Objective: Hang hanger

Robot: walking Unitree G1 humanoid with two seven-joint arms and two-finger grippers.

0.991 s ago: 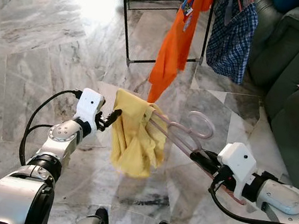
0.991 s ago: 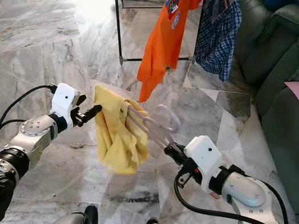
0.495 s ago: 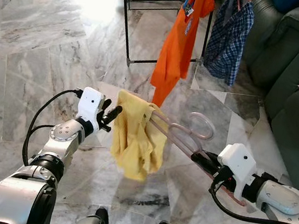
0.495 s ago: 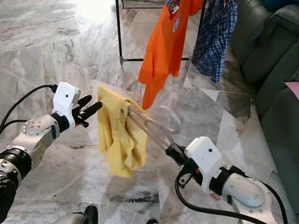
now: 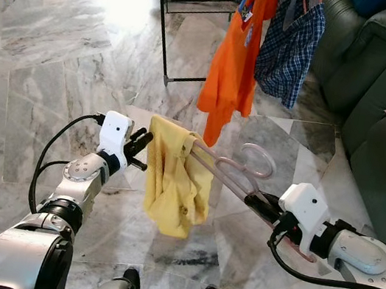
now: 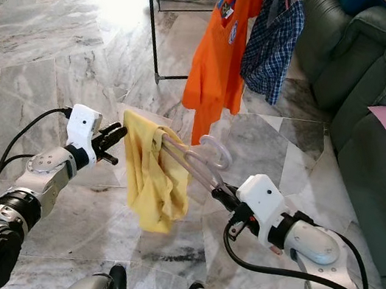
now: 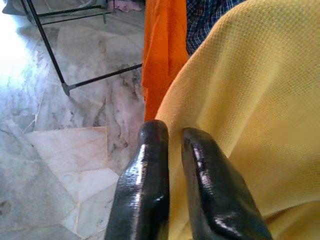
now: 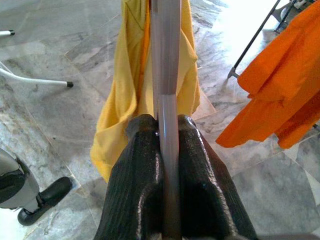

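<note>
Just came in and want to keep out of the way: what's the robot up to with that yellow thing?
It is getting a garment ready to hang. The right gripper is shut on a pale hanger held out level, with a yellow shirt draped over its far end. The left gripper is at the shirt's edge, fingers close together against the cloth. Just ahead stands a black drying rack with an orange shirt and a checked one already hanging.
</note>
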